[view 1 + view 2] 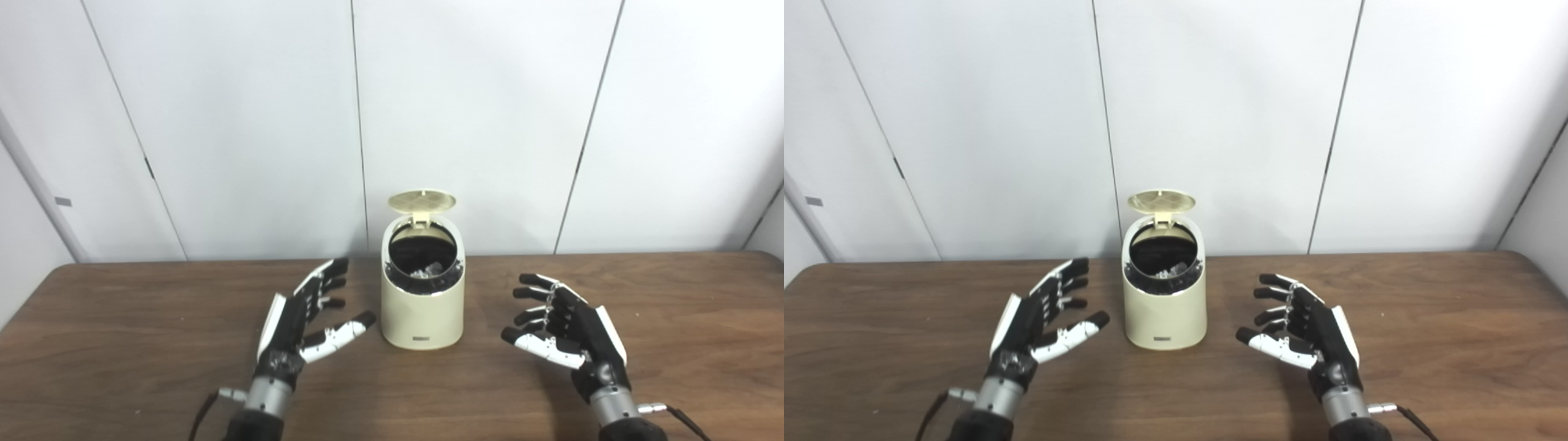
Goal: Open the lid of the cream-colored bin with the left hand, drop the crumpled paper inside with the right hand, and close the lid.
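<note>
The cream-colored plastic bin (422,306) stands mid-bench with its round hinged lid (422,201) tipped up — crumpled paper (427,269) already lies inside. The left robot hand (306,318) and right robot hand (566,327) flank it, fingers spread and empty, so closing looks to be what remains.

What I cannot make out from my own head

My forearms run off the bottom edge, so I see nothing of them past the wrists. The table (122,343) is cut by the left, right and bottom edges; only its far edge shows whole. Inside the cream-colored bin (422,312) something pale and crinkled (427,270) lies on a dark lining; too small and dim to name. The small label (1164,338) low on the bin's front is unreadable.
</note>
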Available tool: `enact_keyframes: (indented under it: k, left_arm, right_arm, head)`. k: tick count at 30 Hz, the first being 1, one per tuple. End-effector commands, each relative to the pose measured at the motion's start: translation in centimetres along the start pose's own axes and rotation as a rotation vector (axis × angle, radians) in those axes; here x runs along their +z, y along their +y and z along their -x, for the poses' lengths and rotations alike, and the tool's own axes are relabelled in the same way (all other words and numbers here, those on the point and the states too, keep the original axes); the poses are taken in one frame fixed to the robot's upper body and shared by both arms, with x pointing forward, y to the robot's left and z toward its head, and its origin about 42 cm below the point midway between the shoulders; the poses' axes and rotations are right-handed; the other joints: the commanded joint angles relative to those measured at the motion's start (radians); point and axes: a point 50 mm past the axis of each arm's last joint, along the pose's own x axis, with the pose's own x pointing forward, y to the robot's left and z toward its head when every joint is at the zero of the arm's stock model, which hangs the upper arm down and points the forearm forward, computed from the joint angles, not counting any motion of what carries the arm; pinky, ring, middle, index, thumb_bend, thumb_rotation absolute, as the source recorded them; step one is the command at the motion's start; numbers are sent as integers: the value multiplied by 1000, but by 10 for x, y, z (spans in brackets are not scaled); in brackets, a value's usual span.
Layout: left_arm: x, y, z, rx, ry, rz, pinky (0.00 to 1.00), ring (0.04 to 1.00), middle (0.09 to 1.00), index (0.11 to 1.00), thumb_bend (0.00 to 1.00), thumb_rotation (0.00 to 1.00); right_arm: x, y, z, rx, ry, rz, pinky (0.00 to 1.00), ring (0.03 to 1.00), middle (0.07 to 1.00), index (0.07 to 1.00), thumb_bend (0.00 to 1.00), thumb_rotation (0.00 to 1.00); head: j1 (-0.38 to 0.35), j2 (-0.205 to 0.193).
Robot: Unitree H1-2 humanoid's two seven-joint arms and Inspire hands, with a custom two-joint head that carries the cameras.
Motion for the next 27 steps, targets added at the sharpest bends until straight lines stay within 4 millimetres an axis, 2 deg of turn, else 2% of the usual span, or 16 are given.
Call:
enact_keyframes:
  k: [1, 8, 15, 22, 27]
  left_arm:
    - [33, 7, -27, -5, -117, -52, 751, 864, 896, 910, 841, 315]
    - [54, 10, -55, -46, -182, -98, 694, 870, 900, 918, 877, 313]
    - [69, 6, -78, -74, -216, -119, 682, 880, 911, 902, 891, 307]
    - [84, -1, -94, -108, -232, -181, 751, 917, 941, 921, 912, 359]
    - [95, -4, -107, -138, -237, -218, 796, 956, 979, 938, 919, 354]
  right_arm:
    - [19, 0, -9, 1, -95, 8, 400, 493, 669, 713, 786, 165]
    - [19, 5, -10, 0, -86, 15, 372, 470, 662, 701, 804, 172]
    - [22, 8, -11, 5, -96, 32, 368, 469, 663, 698, 795, 178]
    - [25, 11, -10, 6, -95, 51, 375, 474, 667, 696, 794, 195]
    - [25, 12, -10, 9, -111, 83, 373, 477, 669, 700, 780, 215]
  head:
    - [1, -2]
    - [-1, -9]
    - [-5, -13]
    - [-11, -17]
    - [-16, -19]
